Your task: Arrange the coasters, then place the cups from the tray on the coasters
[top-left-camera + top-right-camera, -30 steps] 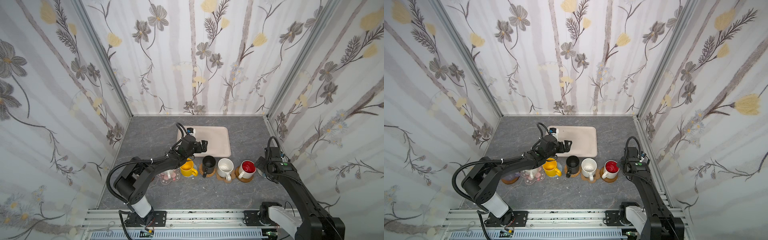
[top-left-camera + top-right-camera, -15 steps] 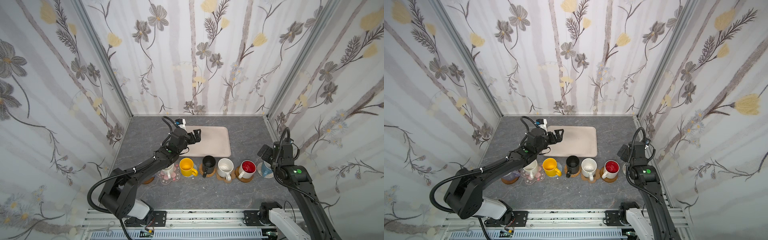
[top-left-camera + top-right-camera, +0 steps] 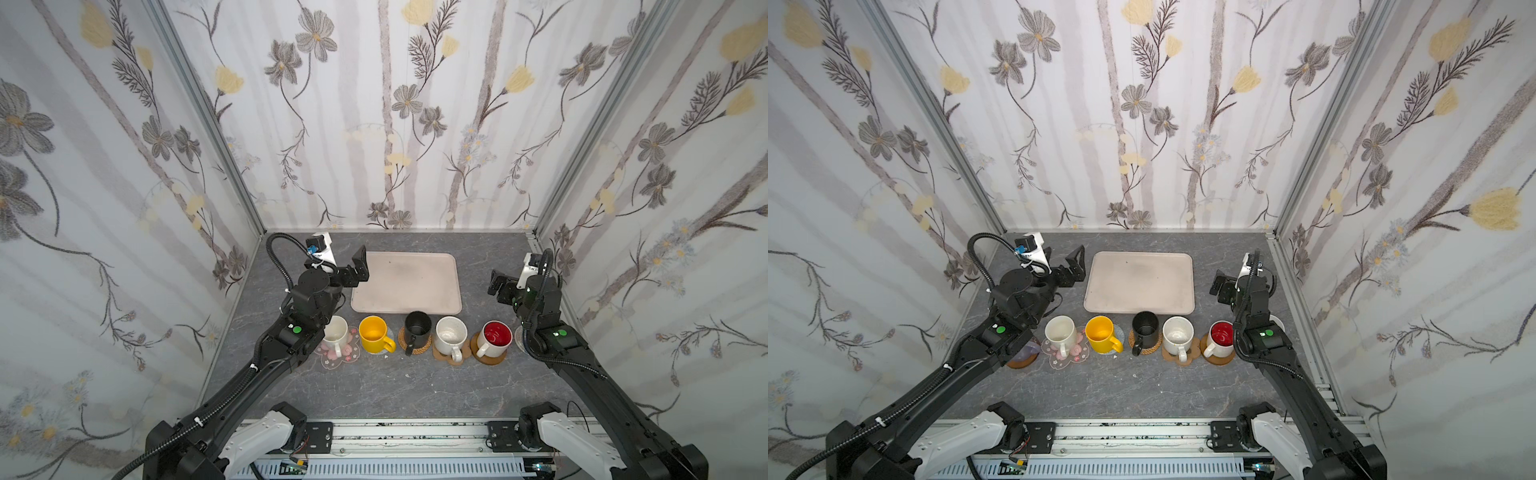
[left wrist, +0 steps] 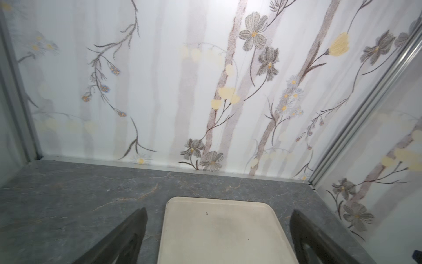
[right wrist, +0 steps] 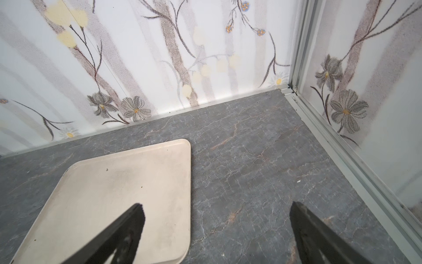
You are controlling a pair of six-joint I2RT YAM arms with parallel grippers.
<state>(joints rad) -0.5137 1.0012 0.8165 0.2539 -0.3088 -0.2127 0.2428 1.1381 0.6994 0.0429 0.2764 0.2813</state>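
The cream tray (image 3: 405,282) (image 4: 219,233) (image 5: 109,201) lies bare at the back. In front of it stands a row of cups on coasters. A cream mug (image 3: 334,332) is on the pink blossom mat (image 3: 345,360). A yellow mug (image 3: 374,334), a black mug (image 3: 417,326) on rattan and a white mug (image 3: 451,334) follow. A red-inside mug (image 3: 494,336) stands on a wooden disc. A lavender mug (image 3: 1026,349) peeks from under my left arm. My left gripper (image 3: 1064,257) (image 4: 219,214) hangs open left of the tray. Right of the tray, my right gripper (image 3: 496,282) (image 5: 217,206) is open too.
A pale round edge (image 3: 1277,322) shows behind my right arm, mostly hidden. Floral walls close in the grey table (image 3: 374,386) on three sides. A metal rail (image 3: 407,436) runs along the front.
My left gripper has pulled back from above the yellow mug to the tray's left side. My right gripper has risen away from beside the red-inside mug toward the back right.
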